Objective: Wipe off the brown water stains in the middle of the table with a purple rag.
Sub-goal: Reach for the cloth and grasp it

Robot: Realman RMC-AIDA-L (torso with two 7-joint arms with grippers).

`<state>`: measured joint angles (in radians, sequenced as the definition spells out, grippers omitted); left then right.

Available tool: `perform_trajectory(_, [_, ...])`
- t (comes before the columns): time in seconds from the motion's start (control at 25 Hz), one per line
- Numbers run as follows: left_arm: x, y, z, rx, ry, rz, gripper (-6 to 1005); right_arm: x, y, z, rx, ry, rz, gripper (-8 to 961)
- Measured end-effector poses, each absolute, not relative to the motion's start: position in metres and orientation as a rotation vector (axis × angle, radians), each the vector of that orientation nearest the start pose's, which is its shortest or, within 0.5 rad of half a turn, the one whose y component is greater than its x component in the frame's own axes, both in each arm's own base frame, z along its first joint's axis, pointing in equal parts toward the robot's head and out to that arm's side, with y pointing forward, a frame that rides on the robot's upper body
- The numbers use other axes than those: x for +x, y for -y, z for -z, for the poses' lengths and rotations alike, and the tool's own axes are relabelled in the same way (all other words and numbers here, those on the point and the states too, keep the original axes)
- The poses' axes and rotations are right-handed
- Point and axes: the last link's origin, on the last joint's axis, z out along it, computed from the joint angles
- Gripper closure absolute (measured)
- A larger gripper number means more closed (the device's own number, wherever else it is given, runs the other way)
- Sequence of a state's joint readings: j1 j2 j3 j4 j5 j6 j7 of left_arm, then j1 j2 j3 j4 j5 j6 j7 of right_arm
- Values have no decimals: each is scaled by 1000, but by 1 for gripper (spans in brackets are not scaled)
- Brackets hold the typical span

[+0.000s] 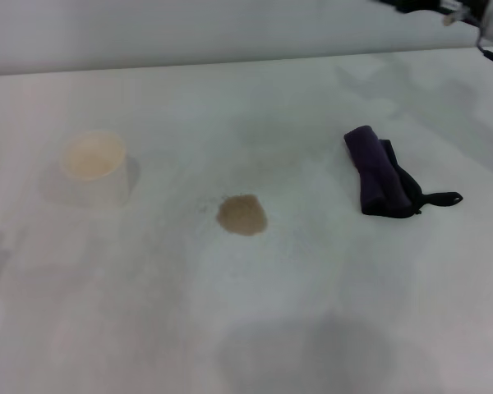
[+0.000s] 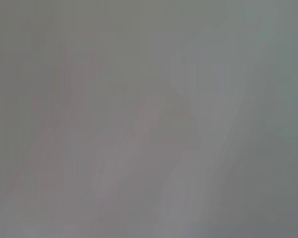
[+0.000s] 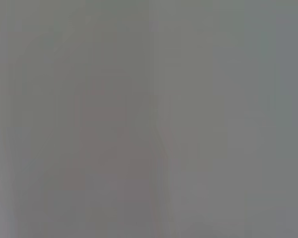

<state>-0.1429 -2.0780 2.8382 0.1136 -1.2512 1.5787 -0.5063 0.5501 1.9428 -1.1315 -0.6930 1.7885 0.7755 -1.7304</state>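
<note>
Neither gripper shows over the work: the head view has only part of the right arm, at the top right, and both wrist views give only a featureless grey, so I cannot tell how either hand stands. Some dark gear sits at the far right corner of the head view; it is part of that arm.

The purple rag (image 1: 380,171) lies on the robot's right side of the table, a bunched roll with its thin black loop strap (image 1: 442,198) trailing from the near end. It is well apart from the brown water stains (image 1: 242,215), a single tan blotch near the middle. A paper cup (image 1: 95,167) stands upright on the left, clear of both.

The rag looks soft and light; it should squash under a grip and may unroll or drag if caught by one edge. The thick middle of the roll seems the best place to take hold, pinching across it from above. The strap is thin and would likely let the cloth dangle. The right arm is the nearer one.
</note>
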Motion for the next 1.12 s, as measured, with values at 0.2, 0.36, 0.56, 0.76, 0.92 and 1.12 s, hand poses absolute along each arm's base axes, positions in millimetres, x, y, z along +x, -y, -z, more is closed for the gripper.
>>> perform_trajectory(0.2, [-373,-222,-9,-1426,738,960,106,232,-439,-64,-2292,-646,-354,158])
perform_trajectory(0.36, [-370,-242,-18,-1394,708,976,106,215,-425,-56,-2424,-699,-69,158])
perform_trajectory(0.56, [-358,-265,-24,-1410,653,1004,107,196,-393,-45,-2492,-761,128,159])
perform_trajectory(0.76, [-353,-280,-28,-1437,617,990,107,193,-372,-26,-2510,-808,303,162])
perform_trajectory(0.92, [-357,-291,-24,-1463,639,918,107,204,-372,-17,-2469,-849,362,164])
perform_trajectory(1.12, [-360,-297,-26,-1457,602,836,107,215,-381,-17,-2389,-902,368,166])
